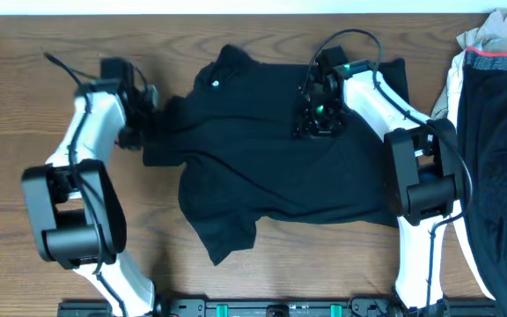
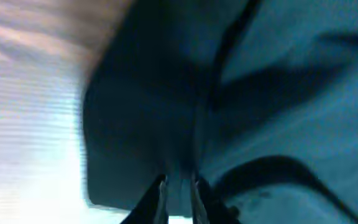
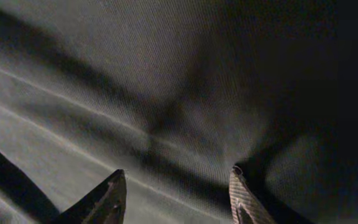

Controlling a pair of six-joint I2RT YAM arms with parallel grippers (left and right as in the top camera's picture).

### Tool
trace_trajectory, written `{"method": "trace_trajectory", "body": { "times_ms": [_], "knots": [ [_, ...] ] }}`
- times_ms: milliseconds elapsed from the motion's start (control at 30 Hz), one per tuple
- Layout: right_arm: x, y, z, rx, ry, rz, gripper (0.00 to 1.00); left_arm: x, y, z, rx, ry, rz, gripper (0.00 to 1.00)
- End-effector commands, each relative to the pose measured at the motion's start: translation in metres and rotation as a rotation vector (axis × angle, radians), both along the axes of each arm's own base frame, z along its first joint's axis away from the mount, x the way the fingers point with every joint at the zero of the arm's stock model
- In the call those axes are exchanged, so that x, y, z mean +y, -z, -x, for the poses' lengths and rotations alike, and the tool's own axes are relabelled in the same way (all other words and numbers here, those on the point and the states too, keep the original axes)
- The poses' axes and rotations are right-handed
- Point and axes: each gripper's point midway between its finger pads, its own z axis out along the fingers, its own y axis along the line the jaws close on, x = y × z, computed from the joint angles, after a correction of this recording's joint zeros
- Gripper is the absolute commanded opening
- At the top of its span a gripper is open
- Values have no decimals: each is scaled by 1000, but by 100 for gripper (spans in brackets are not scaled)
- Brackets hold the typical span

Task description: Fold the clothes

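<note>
The clothes (image 1: 271, 176) are spread, rumpled, across the middle of the table (image 1: 7, 106), with a loose flap lying nearest. At the left edge, the almost closed left fingers (image 2: 158, 200) move empty above the cloth. Farther back, the right fingers (image 3: 107, 199) are held apart over the cloth, gripping nothing. An early fold is judged under way; a right-side hold is needed next.

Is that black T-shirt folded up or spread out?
Spread out, though rumpled: the black T-shirt lies wide and loose across the table, with creases and one flopped corner, not in a neat bundle.
</note>
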Motion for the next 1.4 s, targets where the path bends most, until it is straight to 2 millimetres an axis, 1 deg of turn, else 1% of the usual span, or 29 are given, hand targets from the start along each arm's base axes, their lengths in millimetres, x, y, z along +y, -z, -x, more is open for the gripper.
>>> {"method": "trace_trajectory", "body": {
  "times_ms": [0, 67, 167, 267, 333, 433, 500, 533, 600, 667, 700, 733, 800, 833, 933, 1000, 1033, 1067, 1133, 1167, 1267, 1300, 1367],
  "knots": [
    [-18, 15, 12, 46, -9, 72, 54, -1, 23, 7, 8, 1, -1, 16],
    [-23, 15, 14, 62, 3, 75, 54, 8, 29, 2, -17, -8, -47, 16],
    [-32, 14, 17, 90, 21, 81, 54, 29, 31, -5, -49, -28, -155, 10],
    [-39, 14, 19, 107, 36, 85, 55, 53, 28, -18, -98, -58, -280, 8],
    [-43, 13, 18, 111, 45, 85, 55, 66, 24, -28, -140, -82, -333, 7],
    [-48, 7, 16, 93, 37, 75, 55, 76, 17, -41, -190, -109, -343, 7],
    [-52, -4, 12, 66, 33, 63, 55, 79, 10, -46, -204, -119, -341, 7],
    [-53, -13, 10, 43, 28, 52, 55, 80, 4, -47, -208, -123, -339, 8],
    [-56, -33, 4, -11, 21, 29, 56, 81, -11, -47, -214, -132, -338, 17],
    [-60, -56, -1, -73, 25, 19, 57, 80, -32, -46, -228, -151, -334, 34],
    [-62, -68, -4, -105, 31, 14, 58, 78, -44, -43, -239, -151, -326, 38],
    [-65, -82, -6, -141, 39, 9, 60, 75, -61, -39, -255, -157, -310, 44],
    [-70, -99, -8, -180, 54, 5, 63, 66, -87, -32, -288, -156, -265, 50],
    [-74, -107, -7, -191, 79, 13, 65, 56, -101, -26, -309, -143, -216, 50],
    [-92, -118, -2, -175, 174, 63, 65, 24, -139, -5, -357, -96, -59, 50],
    [-99, -121, 4, -156, 190, 71, 63, 7, -153, 12, -353, -70, 10, 47],
    [-102, -120, 8, -138, 197, 76, 63, 0, -157, 20, -345, -57, 26, 45],
    [-106, -120, 12, -116, 211, 82, 63, -5, -157, 26, -333, -45, 29, 44],
    [-119, -116, 22, -61, 261, 131, 63, -19, -151, 32, -311, -1, 39, 37],
    [-129, -113, 27, -35, 291, 179, 63, -30, -146, 34, -305, 55, 50, 33],
    [-160, -108, 37, 5, 369, 324, 60, -68, -128, 32, -323, 272, 75, 33],
    [-165, -107, 39, 12, 385, 345, 55, -79, -122, 28, -339, 342, 68, 33],
    [-168, -101, 46, 45, 408, 342, 36, -91, -108, 16, -355, 407, 30, 34]
  ]
}}
